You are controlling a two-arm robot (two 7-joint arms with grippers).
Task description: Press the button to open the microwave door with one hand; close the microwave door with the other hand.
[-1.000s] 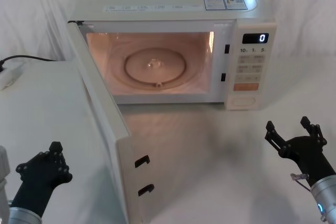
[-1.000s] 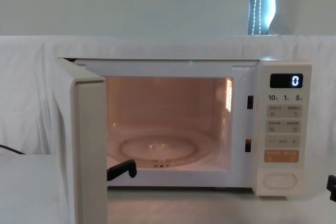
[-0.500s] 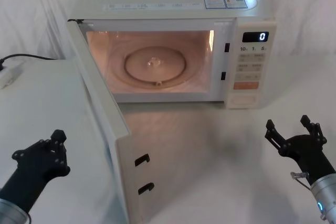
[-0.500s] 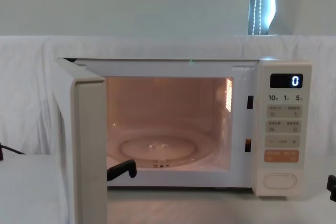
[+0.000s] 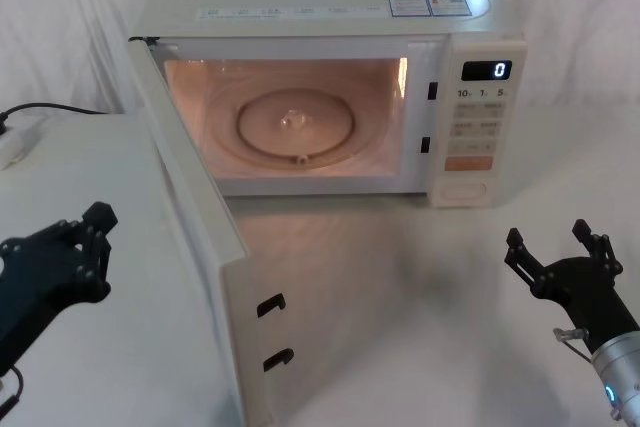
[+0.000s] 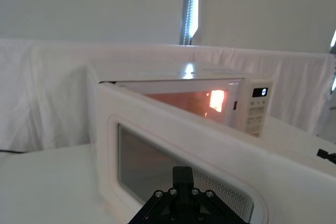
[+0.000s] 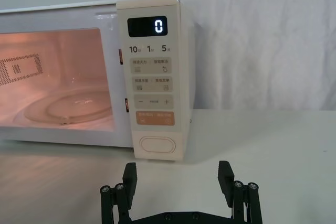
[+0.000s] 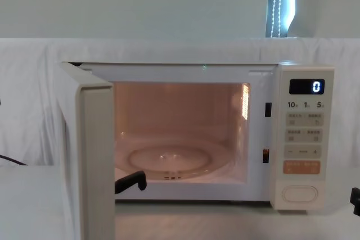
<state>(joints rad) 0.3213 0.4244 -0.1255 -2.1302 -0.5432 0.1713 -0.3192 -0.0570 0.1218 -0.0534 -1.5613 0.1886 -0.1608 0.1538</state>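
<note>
A white-draped table (image 5: 400,287) stands before pale curtains. The right gripper (image 5: 556,255) hovers low at the near right, fingers spread and empty, facing the button (image 7: 156,145) at the panel's foot. The left gripper (image 5: 72,237) hangs at the near left, outside the microwave door (image 5: 195,217); its fingers seem closed, though that is poorly seen. The door stands swung wide toward the robot, cavity lit.

One microwave (image 5: 330,7) stands on the surface (image 5: 420,287), with one door (image 5: 190,217) swung open and one glass turntable (image 5: 295,127) inside. Its panel carries one oval button (image 7: 156,145), one orange key (image 7: 155,118) and one lit display (image 7: 147,26). Two black tools: the left tool (image 5: 85,247) beside the door, the right tool (image 5: 560,252) facing the panel. One black cable (image 5: 50,109) lies beyond the left tool.
</note>
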